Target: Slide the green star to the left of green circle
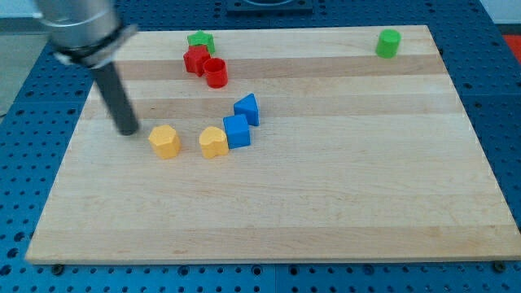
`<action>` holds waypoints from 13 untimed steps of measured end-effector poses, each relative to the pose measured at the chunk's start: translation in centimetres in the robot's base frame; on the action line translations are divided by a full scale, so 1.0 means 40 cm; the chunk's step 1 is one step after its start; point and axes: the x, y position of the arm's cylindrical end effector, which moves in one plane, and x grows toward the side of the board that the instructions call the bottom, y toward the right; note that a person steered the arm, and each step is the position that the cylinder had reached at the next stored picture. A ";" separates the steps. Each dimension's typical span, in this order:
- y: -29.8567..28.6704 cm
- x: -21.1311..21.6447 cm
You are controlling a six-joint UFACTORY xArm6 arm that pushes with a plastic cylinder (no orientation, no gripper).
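**Mia:** Where is the green star?

**Ben:** It sits at the top edge of the bench, left of the middle. A red star touches it from below, and a red circle is right beside that one.

**Mia:** And the green circle?

**Ben:** Far away, near the top right corner.

**Mia:** Where is my tip?

**Ben:** Near the left edge, well below and to the left of the green star. It touches no block. A yellow block is just to its right.

**Mia:** Is there a claw?

**Ben:** No claw shows, only a dark rod, so nothing is held.

**Mia:** What else is there?

**Ben:** A yellow heart touches a blue block, and another blue block sits just above it.
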 end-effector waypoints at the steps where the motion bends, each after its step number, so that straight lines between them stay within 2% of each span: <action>1: -0.129 -0.080; 2: -0.026 -0.268; 3: 0.060 -0.364; 4: 0.017 -0.471; 5: 0.285 -0.497; 6: 0.565 -0.477; 7: 0.552 -0.476; 8: 0.529 -0.409; 10: 0.905 -0.445; 11: 0.917 -0.445; 12: 0.768 -0.394; 13: 0.734 -0.386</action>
